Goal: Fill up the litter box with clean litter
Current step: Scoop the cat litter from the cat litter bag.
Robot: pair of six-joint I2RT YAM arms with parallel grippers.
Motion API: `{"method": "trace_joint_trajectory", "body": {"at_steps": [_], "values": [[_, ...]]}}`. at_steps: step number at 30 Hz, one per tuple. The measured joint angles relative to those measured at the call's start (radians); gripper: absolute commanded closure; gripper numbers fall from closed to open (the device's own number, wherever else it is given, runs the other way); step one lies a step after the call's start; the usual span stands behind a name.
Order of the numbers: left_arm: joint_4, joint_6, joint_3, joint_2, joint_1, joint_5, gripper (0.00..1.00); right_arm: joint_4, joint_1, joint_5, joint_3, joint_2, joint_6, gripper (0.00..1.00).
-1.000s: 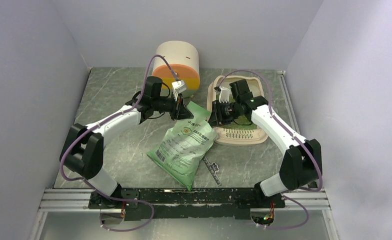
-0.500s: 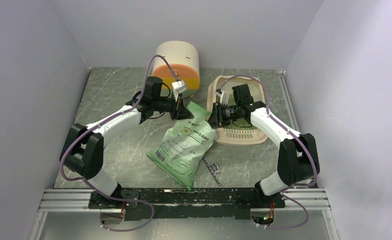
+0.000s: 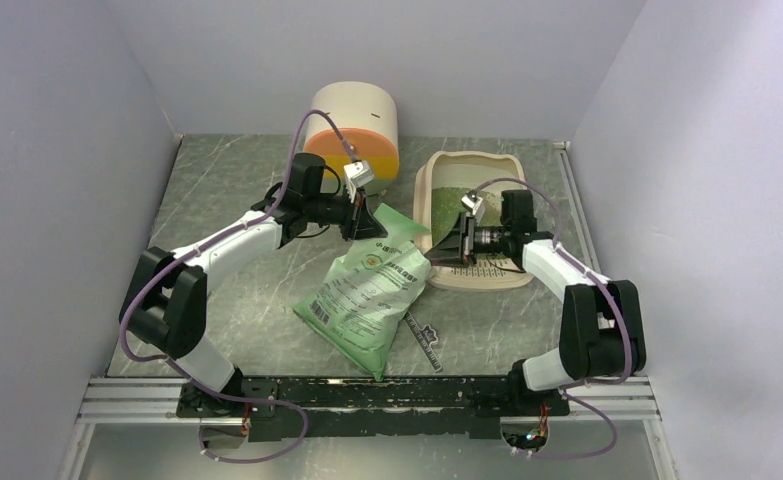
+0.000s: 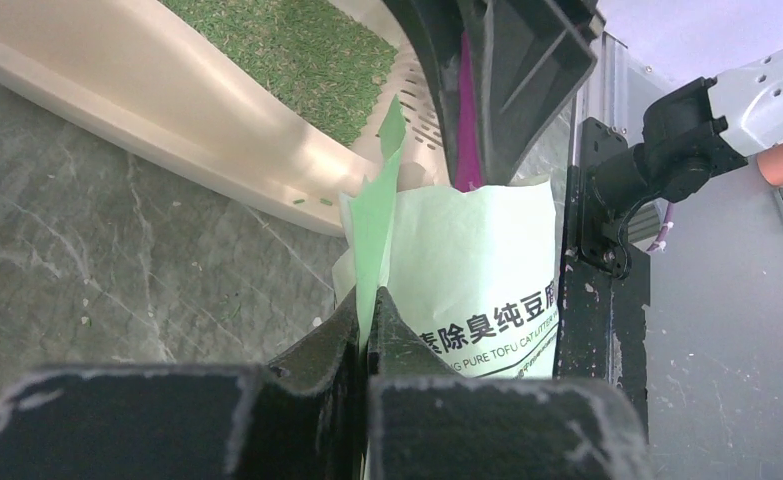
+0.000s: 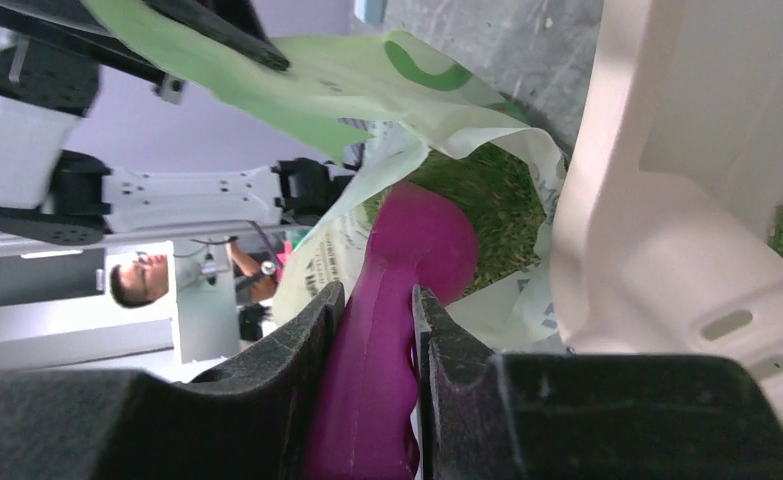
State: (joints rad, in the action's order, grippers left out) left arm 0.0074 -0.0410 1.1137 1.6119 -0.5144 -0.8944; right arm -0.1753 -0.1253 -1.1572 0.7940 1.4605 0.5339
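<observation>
Item 1, litter box [image 3: 470, 157]: beige tray, far right of table [image 3: 237, 190], just right of bag's top end; slotted ledge at near end. We log clean litter [image 3: 447, 200] as a green patch on its floor, far half; the near part we can't make out
Item 2, bag [image 3: 367, 290]: green printed plastic, lying diag. mid-table, top end raised beside the box's left wall
Item 3, left gripper [image 4: 364, 312]: jaws closed tight, pinching bag's top edge
Item 4, right gripper [image 5: 377, 300]: clamped on handle of magenta scoop [image 5: 412, 240]; scoop's far end at bag's open mouth, w/ green granules showing inside
Item 5, drawer unit [image 3: 352, 125]: round, beige and orange, at back of table, left of box; we see nothing touching it
</observation>
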Motion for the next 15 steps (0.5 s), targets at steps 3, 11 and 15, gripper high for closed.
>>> {"method": "trace_joint_trajectory", "body": {"at_steps": [3, 11, 15], "values": [[0.000, 0.000, 0.000, 0.000, 0.000, -0.001, 0.95, 0.069, 0.047, -0.041, -0.034, -0.029, 0.068, 1.00], [0.003, 0.000, 0.000, 0.000, 0.000, -0.008, 0.95, 0.149, 0.175, -0.093, -0.121, -0.100, 0.177, 1.00], [0.003, 0.001, 0.000, 0.000, -0.001, -0.010, 0.95, 0.174, 0.222, -0.093, -0.139, -0.136, 0.209, 1.00]]}}
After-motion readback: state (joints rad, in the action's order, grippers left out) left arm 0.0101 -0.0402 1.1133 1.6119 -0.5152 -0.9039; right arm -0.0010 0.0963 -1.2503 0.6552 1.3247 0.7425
